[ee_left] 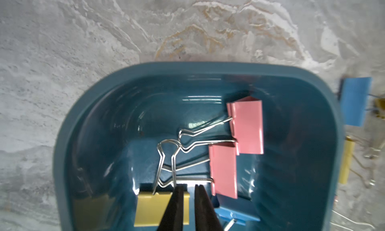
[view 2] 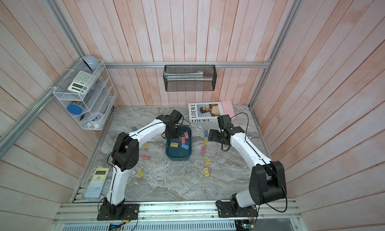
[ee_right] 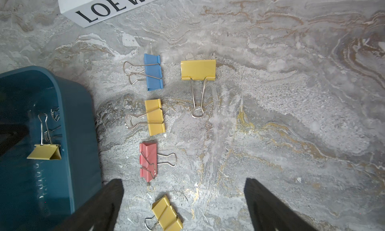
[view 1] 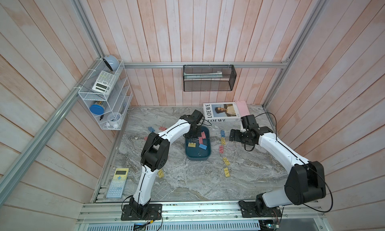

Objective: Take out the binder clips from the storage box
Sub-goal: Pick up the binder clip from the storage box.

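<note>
The teal storage box sits mid-table and holds a yellow binder clip, two pink ones and a blue one. My left gripper reaches down into the box. Its jaws are almost together at the yellow clip's wire handles, and nothing shows in the slit between them. My right gripper hangs open above the table to the right of the box. Beyond its tips lie loose clips: yellow, blue, yellow, pink and yellow.
More clips lie left of the box, among them blue and yellow. A LOEWE book lies at the back right and a calculator at the front left. A white wire rack and a black mesh basket hang on the walls.
</note>
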Robot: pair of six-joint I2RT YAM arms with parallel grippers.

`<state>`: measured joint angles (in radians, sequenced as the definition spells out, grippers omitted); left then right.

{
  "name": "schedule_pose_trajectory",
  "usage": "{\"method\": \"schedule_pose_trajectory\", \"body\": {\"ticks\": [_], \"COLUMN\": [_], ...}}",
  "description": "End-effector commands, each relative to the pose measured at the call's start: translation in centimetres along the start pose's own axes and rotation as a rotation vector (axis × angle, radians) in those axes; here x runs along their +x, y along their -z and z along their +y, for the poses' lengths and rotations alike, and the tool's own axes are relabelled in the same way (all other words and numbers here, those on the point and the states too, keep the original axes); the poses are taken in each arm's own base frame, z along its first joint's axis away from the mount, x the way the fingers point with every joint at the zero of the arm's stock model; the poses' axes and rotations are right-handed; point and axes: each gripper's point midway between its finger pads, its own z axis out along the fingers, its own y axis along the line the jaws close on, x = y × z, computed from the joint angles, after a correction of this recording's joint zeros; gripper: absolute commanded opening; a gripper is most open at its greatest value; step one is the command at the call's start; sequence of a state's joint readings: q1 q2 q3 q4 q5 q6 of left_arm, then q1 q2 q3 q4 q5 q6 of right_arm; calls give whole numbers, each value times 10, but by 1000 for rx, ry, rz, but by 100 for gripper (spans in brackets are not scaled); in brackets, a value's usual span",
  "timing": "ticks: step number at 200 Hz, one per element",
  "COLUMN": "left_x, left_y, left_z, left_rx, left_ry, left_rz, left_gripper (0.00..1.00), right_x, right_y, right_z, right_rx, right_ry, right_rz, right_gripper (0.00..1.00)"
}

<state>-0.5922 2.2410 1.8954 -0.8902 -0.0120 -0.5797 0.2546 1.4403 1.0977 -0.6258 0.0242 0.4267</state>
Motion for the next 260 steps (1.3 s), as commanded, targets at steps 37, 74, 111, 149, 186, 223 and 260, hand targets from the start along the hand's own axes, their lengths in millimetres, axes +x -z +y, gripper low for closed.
{"method": "schedule_pose_trajectory", "body": {"ticks": [37, 74, 111, 149, 186, 223, 260], "left_x": [7, 12, 14, 6, -6, -12, 7], "left_y": [-22, -34, -40, -20, 29, 87, 130], "left_z": [12, 15, 15, 14, 18, 35, 79], "left_rx": [-81, -92, -94, -96, -106, -114, -143], "left_ry": [-19, -21, -18, -12, 0, 42, 139], "left_rz": [57, 79, 86, 47, -43, -146, -191], "left_gripper": [14, 14, 14, 0, 0, 0, 0], "right_x": [15, 15, 15, 14, 11, 3, -3], "right_y": [3, 2, 2, 5, 5, 1, -3], "right_z": [-7, -8, -6, 0, 16, 44, 82], "right_rx": [20, 20, 13, 18, 0, -33, -78], "right_ry": [-15, -17, -16, 12, 51, 107, 175], "right_rz": [17, 17, 20, 8, -1, -5, -10], "right_gripper": [98, 98, 98, 98, 98, 98, 98]}}
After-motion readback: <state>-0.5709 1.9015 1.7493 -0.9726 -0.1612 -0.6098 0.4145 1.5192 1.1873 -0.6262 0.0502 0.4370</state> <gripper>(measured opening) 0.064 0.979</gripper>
